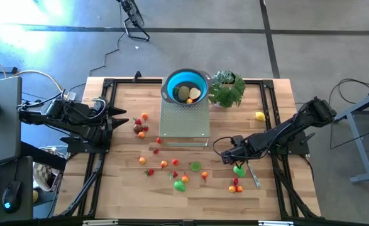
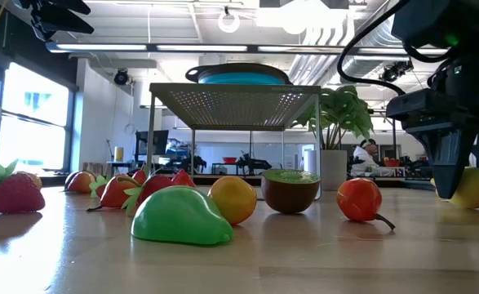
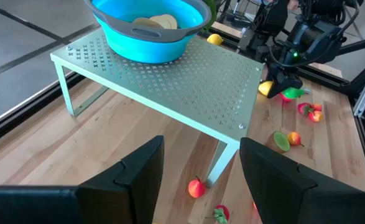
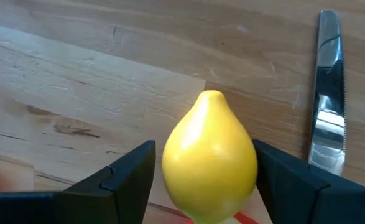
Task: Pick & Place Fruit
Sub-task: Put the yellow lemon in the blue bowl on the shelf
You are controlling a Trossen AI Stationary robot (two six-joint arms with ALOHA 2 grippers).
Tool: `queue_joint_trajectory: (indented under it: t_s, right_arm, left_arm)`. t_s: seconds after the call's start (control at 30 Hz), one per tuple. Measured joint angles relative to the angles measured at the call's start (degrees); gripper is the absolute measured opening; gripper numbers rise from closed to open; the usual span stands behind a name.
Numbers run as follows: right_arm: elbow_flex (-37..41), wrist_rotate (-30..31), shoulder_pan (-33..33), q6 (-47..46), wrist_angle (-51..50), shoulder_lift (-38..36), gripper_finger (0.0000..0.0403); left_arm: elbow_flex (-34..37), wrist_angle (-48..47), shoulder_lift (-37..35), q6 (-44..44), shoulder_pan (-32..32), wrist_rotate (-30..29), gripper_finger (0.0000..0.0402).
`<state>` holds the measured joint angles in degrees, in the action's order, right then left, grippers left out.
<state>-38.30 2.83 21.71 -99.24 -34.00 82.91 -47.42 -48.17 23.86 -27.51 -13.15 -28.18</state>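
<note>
- Pale wood planks make up the table, which fills the middle of the high view inside a black frame, with grey concrete floor around it.
- At upper centre, a perforated pale green metal rack stands on the wood and carries a blue bowl with a few pieces inside.
- Just right of the bowl sits a leafy green plant.
- Small toy fruits lie scattered over the wood from centre left to lower right, and a lone yellow one lies at the right near the plant.
- Right gripper, lower right of centre, has its fingers parted on either side of a yellow lemon; whether they press on it cannot be told.
- A silver serrated knife lies on the wood at the right of the right wrist view.
- Left gripper waits at the table's left edge, fingers apart and empty.
- Behind the table, the low view shows large windows at left, ceiling lights and a person seated at far right.
</note>
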Motion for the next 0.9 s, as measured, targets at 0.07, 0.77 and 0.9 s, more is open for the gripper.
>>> queue_joint_trajectory:
  t_s: [0.07,0.77,0.9]
  right_arm:
    - [0.0,0.0,0.0,0.0,0.0,0.0,0.0247]
    - [0.0,0.7,0.0,-0.2,0.0,0.0,0.0248]
    - [0.0,0.7,0.0,-0.1,0.0,0.0,0.0248]
  left_arm:
    - [0.0,0.0,0.0,0.0,0.0,0.0,0.0205]
    - [0.0,0.0,0.0,0.0,0.0,0.3,0.0205]
    - [0.0,0.0,0.0,0.0,0.0,0.3,0.0205]
